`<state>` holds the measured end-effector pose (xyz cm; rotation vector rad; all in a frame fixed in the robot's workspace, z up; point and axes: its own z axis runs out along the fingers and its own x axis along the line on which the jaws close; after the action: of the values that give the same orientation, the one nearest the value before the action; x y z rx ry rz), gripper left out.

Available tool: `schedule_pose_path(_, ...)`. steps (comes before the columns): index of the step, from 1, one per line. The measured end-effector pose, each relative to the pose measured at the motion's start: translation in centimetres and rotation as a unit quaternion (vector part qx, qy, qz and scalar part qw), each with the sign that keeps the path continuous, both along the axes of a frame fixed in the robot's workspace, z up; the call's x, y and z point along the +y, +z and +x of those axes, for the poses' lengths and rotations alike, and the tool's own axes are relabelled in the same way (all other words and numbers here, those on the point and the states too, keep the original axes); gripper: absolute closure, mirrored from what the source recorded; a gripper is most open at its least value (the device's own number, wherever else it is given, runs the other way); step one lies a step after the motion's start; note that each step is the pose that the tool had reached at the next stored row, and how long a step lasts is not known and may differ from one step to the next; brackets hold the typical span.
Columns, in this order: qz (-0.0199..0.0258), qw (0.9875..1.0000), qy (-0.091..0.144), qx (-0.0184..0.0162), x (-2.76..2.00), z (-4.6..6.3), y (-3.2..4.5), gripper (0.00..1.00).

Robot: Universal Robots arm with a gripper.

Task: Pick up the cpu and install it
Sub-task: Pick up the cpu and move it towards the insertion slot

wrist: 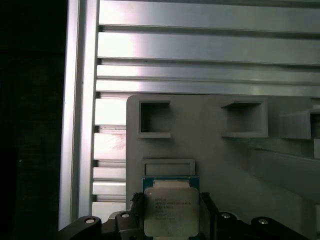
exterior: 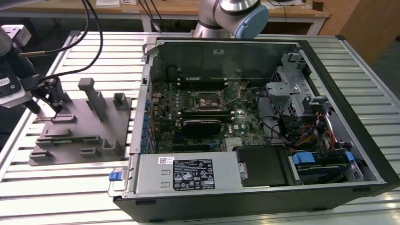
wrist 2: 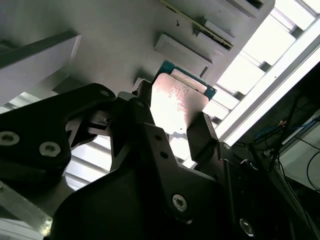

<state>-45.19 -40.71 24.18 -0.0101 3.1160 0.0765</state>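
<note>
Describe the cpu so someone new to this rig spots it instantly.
Start at the open computer case; on the exterior view's left of it a grey fixture lies on the slatted table. The cpu is on that fixture, right at the gripper. It is the only thin, silver-topped square with a green rim among plain grey plastic pockets and posts.

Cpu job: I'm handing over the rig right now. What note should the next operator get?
Gripper: shut on the cpu, gripping two opposite edges.
Cpu: at the grey fixture, on the exterior view's left. I cannot tell whether it has lifted clear.
Done: the grasp.
Left: the cpu is not yet in the socket inside the open computer case.
</note>
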Motion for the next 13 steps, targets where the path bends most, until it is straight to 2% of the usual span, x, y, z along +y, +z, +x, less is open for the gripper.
schedule_pose_path(13,0.0000,1.0000,0.000,0.0007,0.00,0.07,0.46,0.47)
